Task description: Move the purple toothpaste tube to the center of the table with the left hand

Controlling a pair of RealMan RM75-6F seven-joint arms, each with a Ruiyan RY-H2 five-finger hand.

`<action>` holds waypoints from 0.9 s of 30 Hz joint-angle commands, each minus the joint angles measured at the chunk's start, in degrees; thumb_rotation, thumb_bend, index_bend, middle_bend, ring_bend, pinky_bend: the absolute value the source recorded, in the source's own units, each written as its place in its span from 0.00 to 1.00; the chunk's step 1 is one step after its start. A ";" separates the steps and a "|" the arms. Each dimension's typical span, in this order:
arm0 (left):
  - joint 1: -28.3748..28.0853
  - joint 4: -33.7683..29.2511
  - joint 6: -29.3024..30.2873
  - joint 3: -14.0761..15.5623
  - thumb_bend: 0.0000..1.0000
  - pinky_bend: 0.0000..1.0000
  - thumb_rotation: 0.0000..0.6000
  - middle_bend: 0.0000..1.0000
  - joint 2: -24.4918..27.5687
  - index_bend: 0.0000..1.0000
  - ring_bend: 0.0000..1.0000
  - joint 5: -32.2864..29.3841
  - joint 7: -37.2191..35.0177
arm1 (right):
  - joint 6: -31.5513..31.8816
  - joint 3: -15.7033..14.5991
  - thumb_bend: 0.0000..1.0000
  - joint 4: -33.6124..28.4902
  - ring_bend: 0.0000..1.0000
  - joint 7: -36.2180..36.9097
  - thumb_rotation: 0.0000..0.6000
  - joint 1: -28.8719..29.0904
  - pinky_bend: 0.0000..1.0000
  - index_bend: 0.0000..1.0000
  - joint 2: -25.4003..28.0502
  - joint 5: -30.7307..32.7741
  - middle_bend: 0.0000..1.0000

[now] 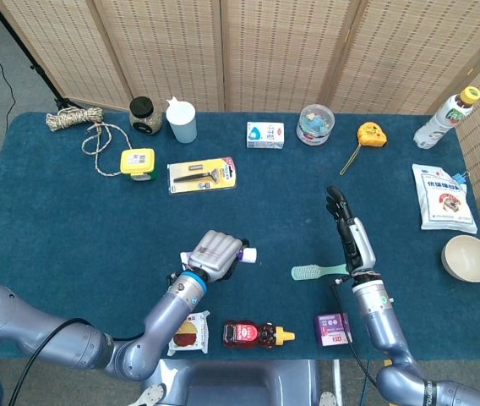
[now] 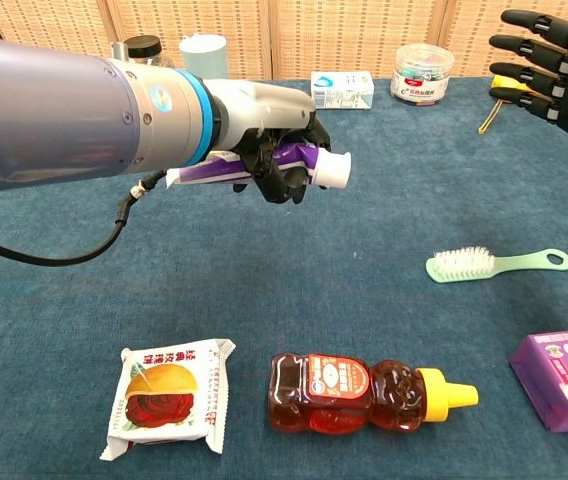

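My left hand (image 1: pixel 215 252) (image 2: pixel 264 135) grips the purple toothpaste tube (image 2: pixel 226 169) and holds it above the blue cloth, left of the table's middle. The tube lies level, its white cap (image 1: pixel 248 254) (image 2: pixel 336 170) pointing to the right. In the head view the hand hides most of the tube. My right hand (image 1: pixel 351 234) (image 2: pixel 554 62) is held up to the right, fingers spread, holding nothing, well above the table, beyond the green brush (image 1: pixel 316 271) (image 2: pixel 497 264).
Near the front edge lie a snack packet (image 2: pixel 167 394), a bear-shaped honey bottle (image 2: pixel 364 392) and a purple box (image 2: pixel 564 377). A razor pack (image 1: pixel 202 175), yellow tape measure (image 1: pixel 137 162), cup (image 1: pixel 181 121), small carton (image 1: pixel 265 134) and round tub (image 1: pixel 316 123) lie further back.
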 commanded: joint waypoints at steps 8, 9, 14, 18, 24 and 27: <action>-0.20 2.68 -3.39 1.39 0.64 0.27 1.00 0.01 -0.33 0.03 0.00 -1.73 -0.63 | 0.49 -0.17 0.00 0.93 0.00 1.04 0.15 -0.86 0.00 0.00 2.22 -0.17 0.00; -0.19 2.68 -3.54 1.40 0.63 0.27 1.00 0.00 -0.22 0.02 0.00 -1.76 -0.76 | 0.48 -0.21 0.00 0.96 0.00 1.17 0.16 -0.89 0.00 0.00 2.37 -0.24 0.00; 0.37 1.76 -3.30 1.43 0.58 0.24 1.00 0.00 1.28 0.00 0.00 -1.39 -1.83 | 0.48 -0.34 0.00 1.50 0.00 1.60 0.16 -1.02 0.00 0.00 3.18 -0.38 0.00; 2.26 -0.35 -1.79 1.86 0.58 0.24 1.00 0.00 3.16 0.00 0.00 1.48 -3.99 | 0.51 -0.41 0.00 2.00 0.00 1.96 0.16 -1.09 0.00 0.00 4.00 -0.79 0.00; 6.73 -4.85 3.15 4.33 0.58 0.24 1.00 0.00 7.51 0.00 0.00 8.70 -6.60 | 0.75 -1.15 0.00 3.14 0.00 1.45 0.18 -1.33 0.00 0.00 5.52 -2.02 0.00; 10.33 -7.15 6.54 6.69 0.58 0.24 1.00 0.00 10.36 0.00 0.00 14.27 -8.49 | 1.01 -1.96 0.00 4.08 0.00 0.17 0.25 -1.54 0.00 0.00 6.78 -3.13 0.00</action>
